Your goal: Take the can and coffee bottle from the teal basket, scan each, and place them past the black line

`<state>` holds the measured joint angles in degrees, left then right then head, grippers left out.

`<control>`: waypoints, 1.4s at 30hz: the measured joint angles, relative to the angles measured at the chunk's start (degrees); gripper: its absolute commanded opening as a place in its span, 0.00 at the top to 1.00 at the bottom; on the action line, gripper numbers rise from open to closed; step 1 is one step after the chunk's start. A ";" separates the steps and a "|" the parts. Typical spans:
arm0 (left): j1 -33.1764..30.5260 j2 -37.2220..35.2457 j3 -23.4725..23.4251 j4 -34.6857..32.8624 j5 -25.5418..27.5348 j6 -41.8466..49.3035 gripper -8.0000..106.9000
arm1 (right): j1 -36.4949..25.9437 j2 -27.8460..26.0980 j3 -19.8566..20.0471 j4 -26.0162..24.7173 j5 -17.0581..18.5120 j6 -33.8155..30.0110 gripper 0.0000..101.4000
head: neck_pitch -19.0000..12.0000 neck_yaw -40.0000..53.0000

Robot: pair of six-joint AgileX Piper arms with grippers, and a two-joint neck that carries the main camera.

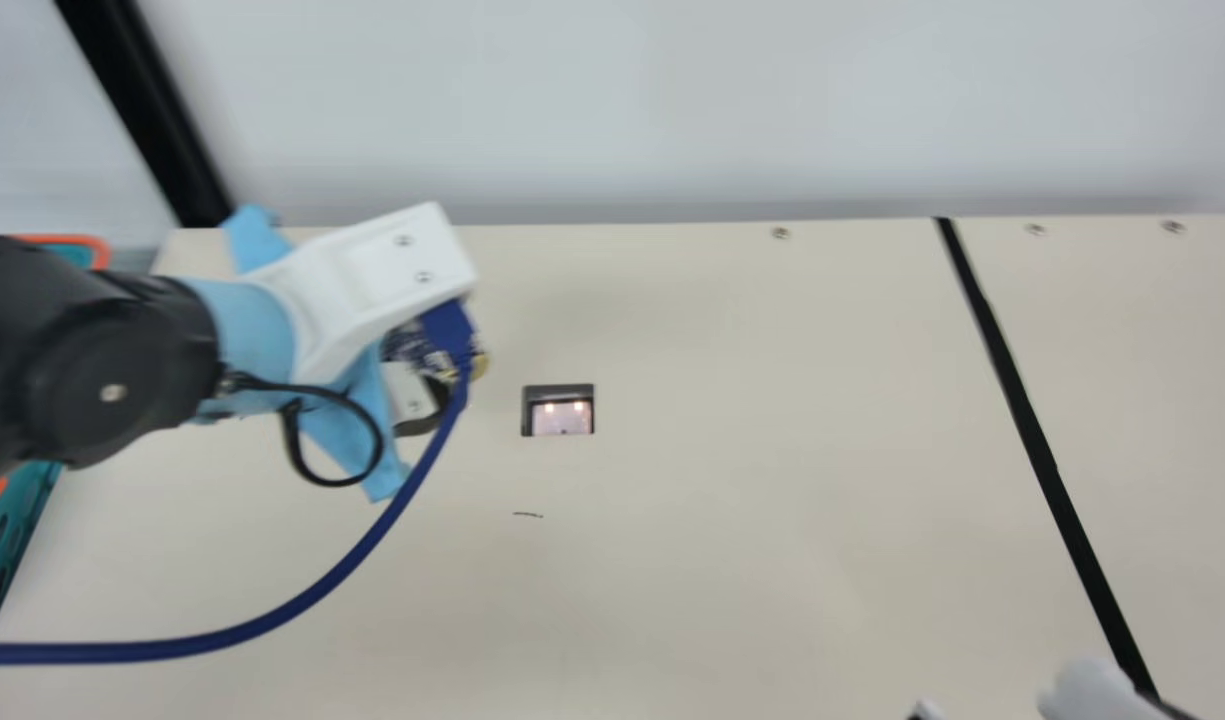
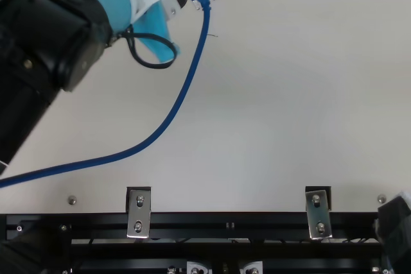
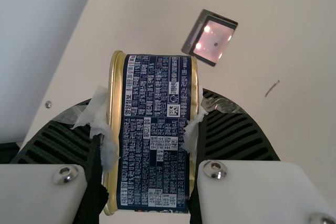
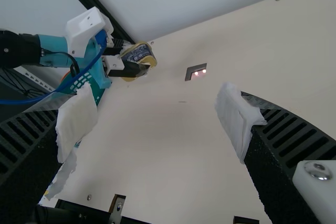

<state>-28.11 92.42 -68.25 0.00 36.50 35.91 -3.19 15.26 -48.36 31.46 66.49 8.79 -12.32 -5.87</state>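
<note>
The can (image 3: 155, 135) has shiny metal rims and a smooth printed body. The basket (image 1: 12, 525) looks like plastic; the table (image 1: 722, 500) is smooth and matt. Ribbed fingers (image 3: 231, 132) look matt, with crumpled, papery white padding (image 4: 236, 119). The scanner window (image 1: 562, 418) is glossy, the brackets (image 2: 139, 213) bare metal.

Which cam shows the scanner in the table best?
Left wrist view: the scanner is whole and largest there, lit window inside its dark frame. Main view: whole but smaller. Top view: cut off by the upper edge. Right wrist view: small, only part of the lit window.

gold-rimmed navy can (image 3: 155, 124), teal basket (image 1: 22, 490), black line (image 1: 1022, 425)
</note>
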 measured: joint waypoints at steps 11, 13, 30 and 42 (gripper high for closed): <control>5.49 1.11 -1.91 -15.12 11.25 17.22 0.84 | 0.00 0.00 0.00 0.00 0.00 0.00 0.00 | 0.59 -10.26; 6.25 1.35 -2.01 -17.27 13.04 19.57 0.84 | 0.00 0.00 0.00 0.00 0.00 0.00 0.00 | 0.59 -10.26; 3.26 2.68 4.95 -38.55 17.95 36.20 0.84 | 0.00 0.00 0.00 0.00 0.00 0.00 0.00 | 0.29 -10.26; -3.85 5.90 12.96 -50.32 6.16 47.20 0.15 | 0.00 0.00 0.00 0.00 0.00 0.00 0.00 | 0.59 -10.26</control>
<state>-31.96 98.32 -55.30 -50.32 42.66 83.11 -3.19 15.26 -48.36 31.46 66.49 8.79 -11.73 -16.13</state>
